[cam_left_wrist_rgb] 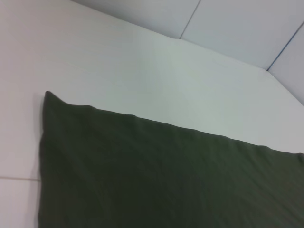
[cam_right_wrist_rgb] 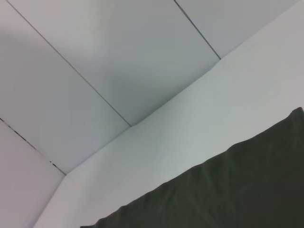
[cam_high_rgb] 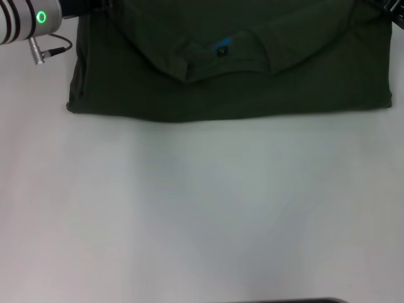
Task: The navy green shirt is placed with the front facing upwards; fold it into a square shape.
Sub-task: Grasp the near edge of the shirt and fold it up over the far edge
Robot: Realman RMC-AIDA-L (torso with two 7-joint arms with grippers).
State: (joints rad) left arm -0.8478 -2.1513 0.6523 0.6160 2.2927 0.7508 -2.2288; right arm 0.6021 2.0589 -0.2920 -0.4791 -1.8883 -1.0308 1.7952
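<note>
The navy green shirt (cam_high_rgb: 233,95) lies folded on the white table (cam_high_rgb: 202,208) at the far side, its near folded edge running straight across. The collar with a small black label and teal print (cam_high_rgb: 222,48) shows on top, curving toward me. In the left wrist view the shirt (cam_left_wrist_rgb: 166,175) shows as a flat dark panel with one corner; the right wrist view catches another edge of the shirt (cam_right_wrist_rgb: 237,190). My left arm's wrist (cam_high_rgb: 28,19), silver with a green ring light, sits at the far left by the shirt's corner. No fingers of either gripper show.
A cable plug (cam_high_rgb: 41,53) hangs off the left wrist just left of the shirt. A dark strip (cam_high_rgb: 297,300) lies at the table's near edge. Grey wall panels (cam_right_wrist_rgb: 95,57) lie beyond the table.
</note>
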